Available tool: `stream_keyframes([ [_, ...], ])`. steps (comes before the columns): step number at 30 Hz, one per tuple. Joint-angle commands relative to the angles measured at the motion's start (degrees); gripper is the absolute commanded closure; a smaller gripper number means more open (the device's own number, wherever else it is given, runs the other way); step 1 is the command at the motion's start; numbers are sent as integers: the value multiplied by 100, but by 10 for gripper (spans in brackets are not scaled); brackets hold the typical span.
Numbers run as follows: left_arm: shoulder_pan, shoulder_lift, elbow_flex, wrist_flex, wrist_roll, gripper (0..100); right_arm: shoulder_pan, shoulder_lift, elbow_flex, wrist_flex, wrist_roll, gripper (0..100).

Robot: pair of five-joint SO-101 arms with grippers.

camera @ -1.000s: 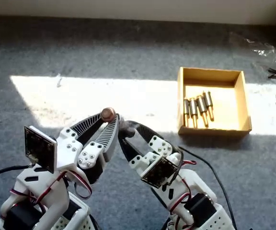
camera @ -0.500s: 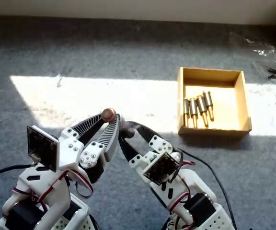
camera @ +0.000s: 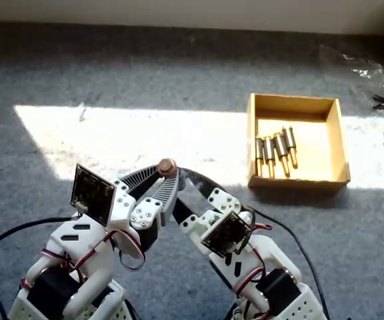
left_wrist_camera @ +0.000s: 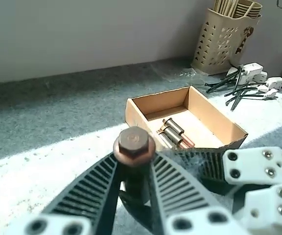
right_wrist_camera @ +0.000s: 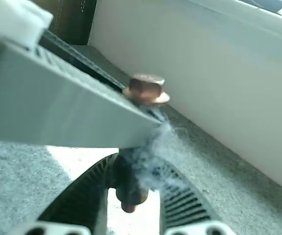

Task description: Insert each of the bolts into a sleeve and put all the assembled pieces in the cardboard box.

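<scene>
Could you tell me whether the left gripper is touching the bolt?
Touching: the left wrist view shows the left gripper squeezing the bolt from both sides.

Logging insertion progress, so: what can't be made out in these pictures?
High view: bolt shank under the left pincer; whether it sits in a sleeve is hidden.
Right wrist view: shank's lower end blurred.
Left wrist view: some assembled pieces in the cardboard box behind the bolt head.

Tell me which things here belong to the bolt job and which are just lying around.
Job: bolt, left gripper holding it, cardboard box, finished pieces inside it.
Lying about: basket of sticks, cables, white plugs.
</scene>
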Motion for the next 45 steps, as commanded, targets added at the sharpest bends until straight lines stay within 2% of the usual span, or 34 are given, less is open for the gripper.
stream_keyframes([
  [1, -40, -48, -57, -123, -158, 993, 13, -84, -251, -171, -53, 993],
  [9, -48, -48, -66, -123, -176, 978, 13, -84, -215, -171, -53, 993],
  [15, -57, -57, -66, -123, -176, 803, 13, -84, -215, -171, -53, 993],
  [17, -57, -57, -66, -123, -176, 778, 13, -84, -215, -171, -53, 993],
  [28, -66, -57, -84, -132, -185, 772, 13, -84, -215, -171, -53, 993],
  [36, -1024, -57, -48, -431, -185, 772, 13, -84, -224, -171, -53, 993],
  [45, -1095, -57, -84, -448, -185, 771, 13, -84, -215, -171, -53, 993],
])
